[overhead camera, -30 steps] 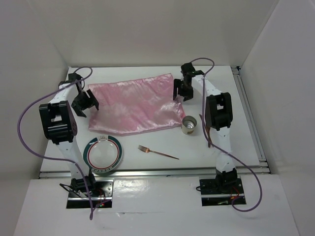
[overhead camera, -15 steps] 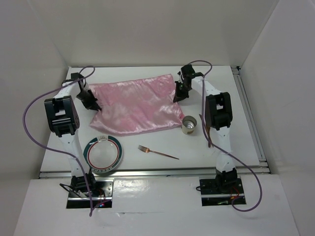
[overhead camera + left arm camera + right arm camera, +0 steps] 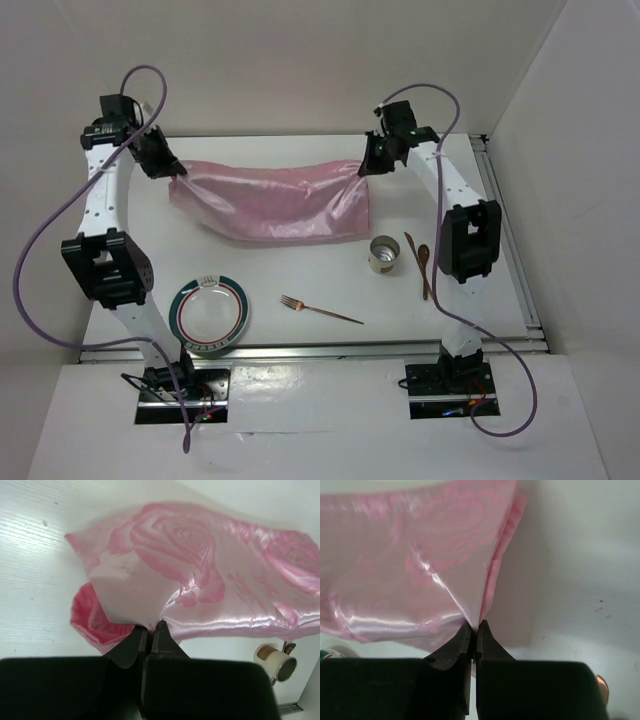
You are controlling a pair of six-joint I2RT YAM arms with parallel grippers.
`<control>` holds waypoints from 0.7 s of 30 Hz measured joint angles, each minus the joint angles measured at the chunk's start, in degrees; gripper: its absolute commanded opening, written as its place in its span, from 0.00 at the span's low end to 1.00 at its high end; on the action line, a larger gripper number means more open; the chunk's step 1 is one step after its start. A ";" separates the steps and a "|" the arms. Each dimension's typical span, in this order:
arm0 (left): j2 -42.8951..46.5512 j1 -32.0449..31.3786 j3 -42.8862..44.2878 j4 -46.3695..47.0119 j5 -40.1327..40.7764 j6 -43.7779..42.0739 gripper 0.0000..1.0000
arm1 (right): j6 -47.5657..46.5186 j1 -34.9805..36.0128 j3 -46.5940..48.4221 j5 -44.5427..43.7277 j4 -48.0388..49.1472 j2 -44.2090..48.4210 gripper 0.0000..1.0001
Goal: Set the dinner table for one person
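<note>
A shiny pink satin cloth (image 3: 275, 200) with a rose pattern hangs stretched above the back of the white dinner table (image 3: 300, 280). My left gripper (image 3: 176, 172) is shut on its left corner, my right gripper (image 3: 362, 170) shut on its right corner. In the left wrist view the black fingers (image 3: 131, 642) pinch the cloth (image 3: 200, 580) at its edge. In the right wrist view the gripper (image 3: 474, 628) pinches a fold of the cloth (image 3: 410, 575). Both arms are raised high. The cloth sags in the middle, its lower edge near the tabletop.
A plate (image 3: 209, 315) with a green and red rim lies at the front left. A copper fork (image 3: 320, 310) lies beside it. A cup (image 3: 384, 253) stands right of centre, with a copper knife (image 3: 411, 250) and spoon (image 3: 424, 268) beside it. Aluminium rails (image 3: 510, 240) run along the right and front edges.
Both grippers closed on the cloth's corners and rose, lifting the cloth off the table. The right arm's move uncovered the knife and spoon.
</note>
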State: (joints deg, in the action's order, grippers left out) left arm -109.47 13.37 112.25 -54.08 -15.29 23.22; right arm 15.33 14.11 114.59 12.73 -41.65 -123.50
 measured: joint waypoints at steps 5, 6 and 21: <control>5.90 0.00 0.66 -1.79 -0.24 -0.57 0.00 | 0.74 -0.13 -4.76 -1.55 2.25 9.42 0.00; 5.25 0.00 1.18 -1.92 -0.50 -0.57 0.00 | 0.98 -0.13 -5.03 -1.64 2.60 9.73 0.00; -17.07 0.13 3.43 -2.89 7.37 1.51 0.95 | 1.99 -1.97 -2.73 -3.76 -2.95 -7.21 0.92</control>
State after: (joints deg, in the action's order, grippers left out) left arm -126.54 13.50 115.68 -56.97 -7.92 24.73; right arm 17.32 12.14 111.85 8.97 -44.60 -130.72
